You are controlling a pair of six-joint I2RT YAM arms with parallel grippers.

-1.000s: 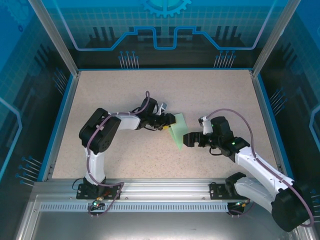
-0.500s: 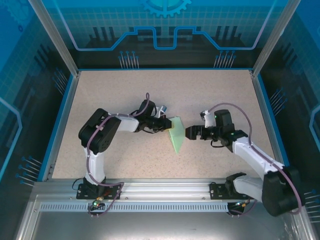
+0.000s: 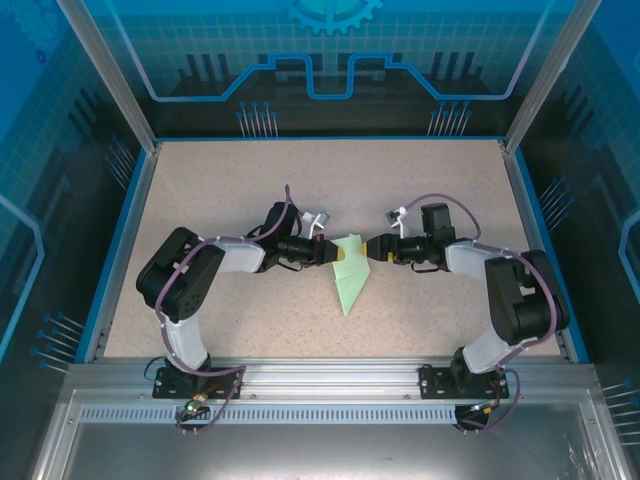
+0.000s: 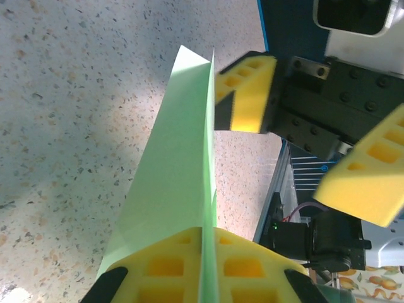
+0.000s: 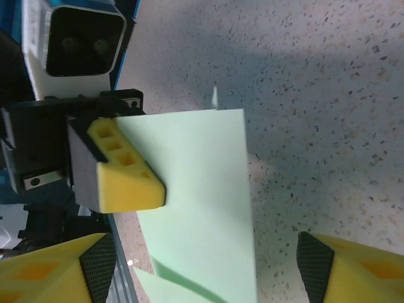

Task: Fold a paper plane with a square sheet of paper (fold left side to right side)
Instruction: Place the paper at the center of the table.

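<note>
Your left gripper is pinching the sheet of paper at its wide far end. In the left wrist view, its two yellow pads are pressing together with the green sheet standing edge-on between them.

The paper is sitting near the middle of the bench as a creased, pointed shape. Its blunt end is lying between the two grippers and its tip is pointing toward the near edge. You cannot tell from these views whether the tip is touching the bench.

Your right gripper is facing the left one from the other side of the paper, and its jaws are standing wide. In the right wrist view, its fingers are sitting well apart at the bottom corners with the flat green face of the sheet between them. In the left wrist view, one of those fingers is hovering just beside the sheet's far edge, and the other is hanging clear of it.
</note>
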